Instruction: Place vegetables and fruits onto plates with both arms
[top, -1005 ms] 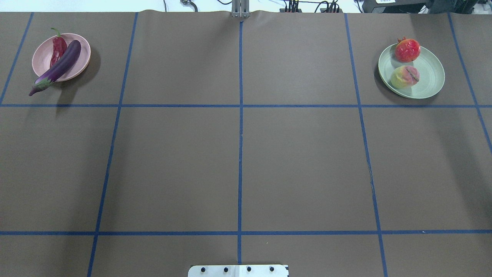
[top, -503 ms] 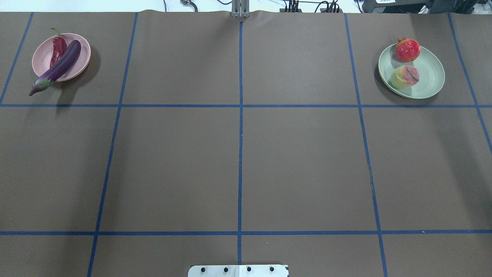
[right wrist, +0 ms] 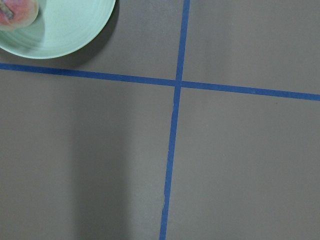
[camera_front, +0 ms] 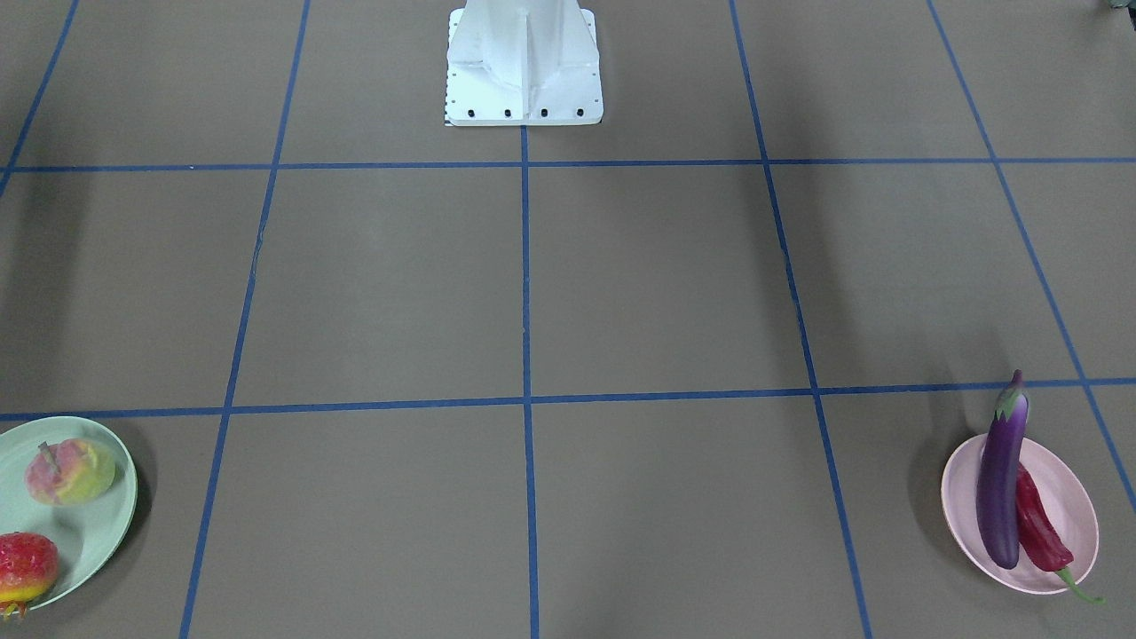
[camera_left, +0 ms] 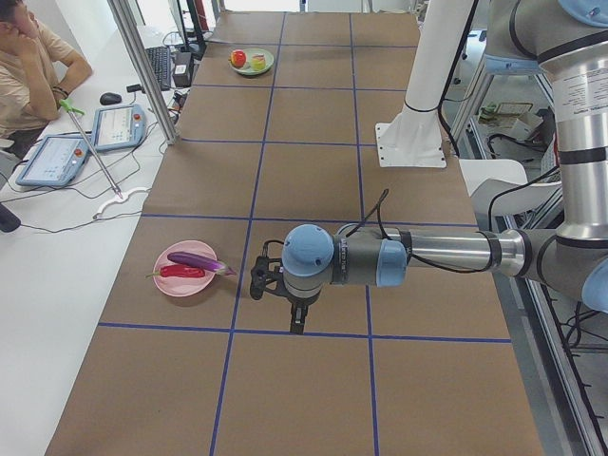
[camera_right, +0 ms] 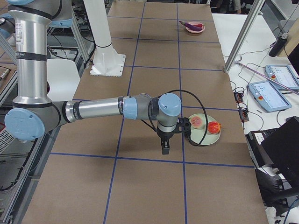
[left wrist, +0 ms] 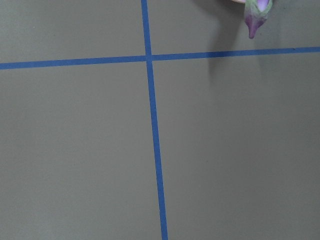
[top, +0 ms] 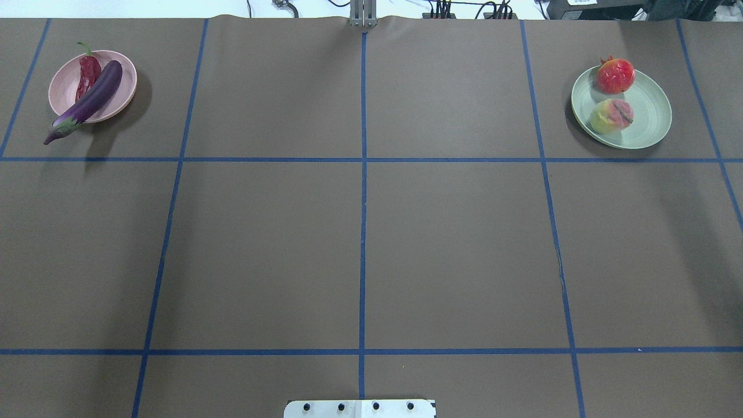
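Tabletop (top: 261, 249) overhead: pink plate (top: 62, 88), mint plate (top: 651, 116); side views add arms (camera_left: 437, 252) (camera_right: 98, 109).

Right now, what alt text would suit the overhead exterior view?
Brown table with blue tape grid: eggplant and chili pepper on a pink plate top left, peach and bumpy red fruit on a green plate top right.

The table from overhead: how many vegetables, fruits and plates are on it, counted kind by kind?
Vegetables: 2 (eggplant, chili pepper)
Fruits: 2 (peach, bumpy red fruit)
Plates: 2 (pink plate, green plate)
Total: 6
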`<state>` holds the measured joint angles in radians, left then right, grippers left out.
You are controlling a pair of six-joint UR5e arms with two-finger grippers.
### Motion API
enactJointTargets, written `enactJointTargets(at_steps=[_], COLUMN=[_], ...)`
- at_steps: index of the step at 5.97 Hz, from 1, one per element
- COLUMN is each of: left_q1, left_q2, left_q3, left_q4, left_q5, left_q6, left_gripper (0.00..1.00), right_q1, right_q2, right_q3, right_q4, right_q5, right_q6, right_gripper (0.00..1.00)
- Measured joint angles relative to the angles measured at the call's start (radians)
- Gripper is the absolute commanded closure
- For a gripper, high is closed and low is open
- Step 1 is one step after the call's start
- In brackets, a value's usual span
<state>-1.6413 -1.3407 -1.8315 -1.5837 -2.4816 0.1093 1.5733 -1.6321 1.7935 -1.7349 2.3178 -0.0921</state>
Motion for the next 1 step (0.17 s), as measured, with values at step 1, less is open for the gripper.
enactJointTargets(at_steps=[1], left_q1=[0.000], left_q2=[0.000], left_q3=[0.000], left_q4=[-0.002], left_q5=[0.001], left_q6=[0.000], left_gripper=[0.00], right_q1=[-0.002], right_q2=[0.000], right_q3=[0.001], right_q4=[0.000], right_q5=[0.000], right_q6=[0.000], right_gripper=[0.00])
